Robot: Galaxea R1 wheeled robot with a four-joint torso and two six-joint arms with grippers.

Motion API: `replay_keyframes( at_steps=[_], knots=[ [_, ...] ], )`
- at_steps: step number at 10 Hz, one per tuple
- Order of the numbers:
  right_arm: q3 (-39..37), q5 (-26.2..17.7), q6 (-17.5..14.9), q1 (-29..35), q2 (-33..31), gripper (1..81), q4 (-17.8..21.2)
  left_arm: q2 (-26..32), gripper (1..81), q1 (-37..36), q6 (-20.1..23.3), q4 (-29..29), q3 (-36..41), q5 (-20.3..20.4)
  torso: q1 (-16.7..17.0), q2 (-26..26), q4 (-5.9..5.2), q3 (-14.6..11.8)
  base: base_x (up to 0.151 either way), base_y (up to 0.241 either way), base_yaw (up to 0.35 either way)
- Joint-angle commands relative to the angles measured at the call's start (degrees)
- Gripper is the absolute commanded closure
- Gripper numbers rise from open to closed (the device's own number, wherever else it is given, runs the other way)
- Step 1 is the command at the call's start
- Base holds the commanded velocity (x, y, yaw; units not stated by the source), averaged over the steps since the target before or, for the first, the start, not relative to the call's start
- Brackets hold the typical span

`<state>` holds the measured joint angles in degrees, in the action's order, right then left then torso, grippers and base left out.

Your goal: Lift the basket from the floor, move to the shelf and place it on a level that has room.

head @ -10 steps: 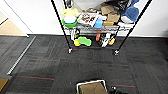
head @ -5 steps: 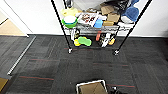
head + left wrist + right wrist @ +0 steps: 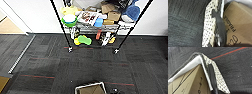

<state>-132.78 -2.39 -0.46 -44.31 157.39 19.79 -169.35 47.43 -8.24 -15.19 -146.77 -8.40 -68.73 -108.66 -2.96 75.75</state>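
Note:
The basket, cream-white with a dark rim, is at the bottom edge of the head view, over the dark carpet floor, with a brown cardboard box inside it. The left wrist view looks closely along the basket's dotted woven wall, its dark handle and the box. The right wrist view is close to a basket corner, another dark handle and the box. Neither gripper can be made out. The black wire shelf stands ahead; its visible levels are cluttered and the higher ones are cut off.
Bottles, a green sponge and boxes crowd the shelf's lower tiers. A white wall runs behind it. A metal floor strip and tan wooden flooring lie to the left. Open carpet separates the basket from the shelf's casters.
The whole head picture has shifted slightly upward, so the camera moved a little. The basket stays at the bottom edge.

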Motion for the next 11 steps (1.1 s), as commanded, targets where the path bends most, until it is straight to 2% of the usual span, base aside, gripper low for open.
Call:
replay_keyframes(
  at_steps=[1,3,5,7,9,11],
  knots=[
    [4.7,-0.4,1.8,1.2,-4.2,81.1,5.6,4.0,81.1,-4.8,-0.5,-0.8,8.0,-4.9,3.5,5.5,0.00,0.0,0.000,0.000,0.000],
    [5.0,-0.3,1.8,0.2,-4.3,81.1,6.2,3.7,81.1,-5.1,-0.5,-0.9,7.5,-4.9,6.3,9.8,-0.02,0.0,0.000,0.000,0.000],
    [5.5,-0.3,1.9,0.1,-4.2,81.1,7.1,2.2,81.1,-6.4,-1.1,-1.5,2.9,-5.0,9.0,14.0,-0.02,0.0,0.000,0.000,0.000],
    [5.5,-0.3,1.9,0.2,-4.2,81.1,7.6,1.6,81.1,-7.3,-1.3,-2.2,1.8,-8.0,11.5,17.9,-0.02,0.0,0.000,0.000,0.000],
    [4.8,-0.3,1.8,1.0,-3.7,81.1,7.6,1.0,81.1,-7.6,-1.3,-1.7,1.3,-8.3,14.0,21.8,-0.02,0.0,0.000,0.000,0.000],
    [4.7,-0.4,1.7,3.8,-3.8,81.1,7.6,1.5,81.1,-10.8,-1.3,-2.8,0.0,-9.3,16.5,25.8,-0.02,0.0,0.000,0.000,0.000]
  ],
)
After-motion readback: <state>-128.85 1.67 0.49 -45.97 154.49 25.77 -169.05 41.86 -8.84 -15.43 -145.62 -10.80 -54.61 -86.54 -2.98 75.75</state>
